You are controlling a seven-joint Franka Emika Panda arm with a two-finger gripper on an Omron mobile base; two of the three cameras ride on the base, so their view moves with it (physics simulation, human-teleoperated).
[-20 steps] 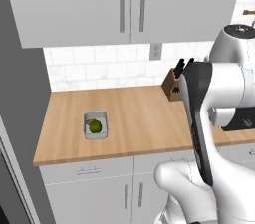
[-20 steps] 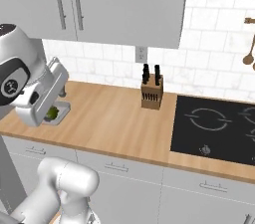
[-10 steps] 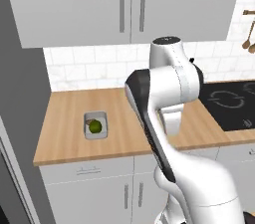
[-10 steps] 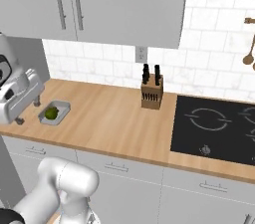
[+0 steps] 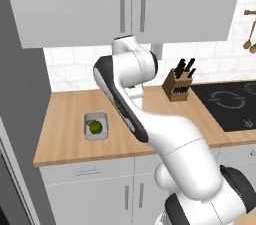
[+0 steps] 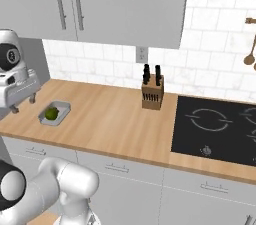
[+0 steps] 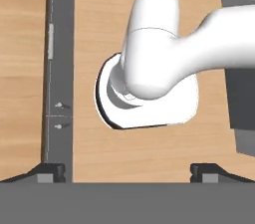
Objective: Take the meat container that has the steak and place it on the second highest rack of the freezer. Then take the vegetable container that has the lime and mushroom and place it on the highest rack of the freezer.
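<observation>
A long light-brown wooden countertop is running along the white tiled wall. A small pale grey tray is sitting on its left part, a wooden knife block with dark handles is standing near the far wall, and a black flat cooktop is lying at the right.

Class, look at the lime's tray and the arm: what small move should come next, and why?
Probably swing the open tool over and down toward the vegetable container: it sits on the counter with the lime inside, ungrasped.
</observation>
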